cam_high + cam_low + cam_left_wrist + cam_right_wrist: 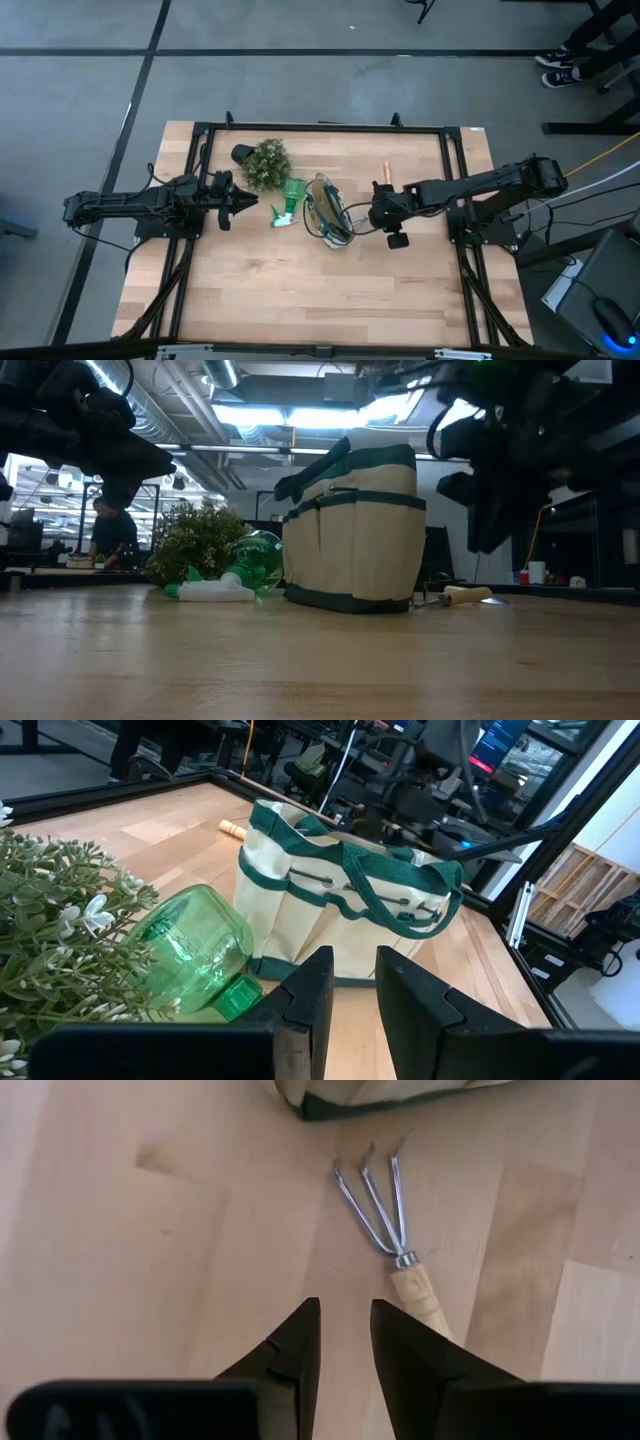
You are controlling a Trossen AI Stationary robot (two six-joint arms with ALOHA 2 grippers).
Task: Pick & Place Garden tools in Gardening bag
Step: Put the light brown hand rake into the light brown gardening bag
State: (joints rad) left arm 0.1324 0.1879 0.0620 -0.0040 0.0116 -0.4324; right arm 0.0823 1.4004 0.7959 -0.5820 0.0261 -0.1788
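The beige gardening bag (328, 212) with green trim stands upright mid-table, also in the low view (355, 530) and left wrist view (340, 900). A green spray bottle with a white nozzle (288, 205) lies on its side left of it (240, 570). A wooden-handled hand rake with three metal tines (375, 1200) lies flat right of the bag (465, 595). Pruning shears do not show. My left gripper (352, 980) hovers left of the bottle, narrowly open and empty. My right gripper (345, 1330) hovers above the rake, narrowly open and empty.
A bushy plant in a black pot (263, 165) lies on its side at the far left of the bottle, close to my left gripper (50, 940). Bare tabletop (320, 290) lies toward the near edge. A person shows in the room behind (110, 525).
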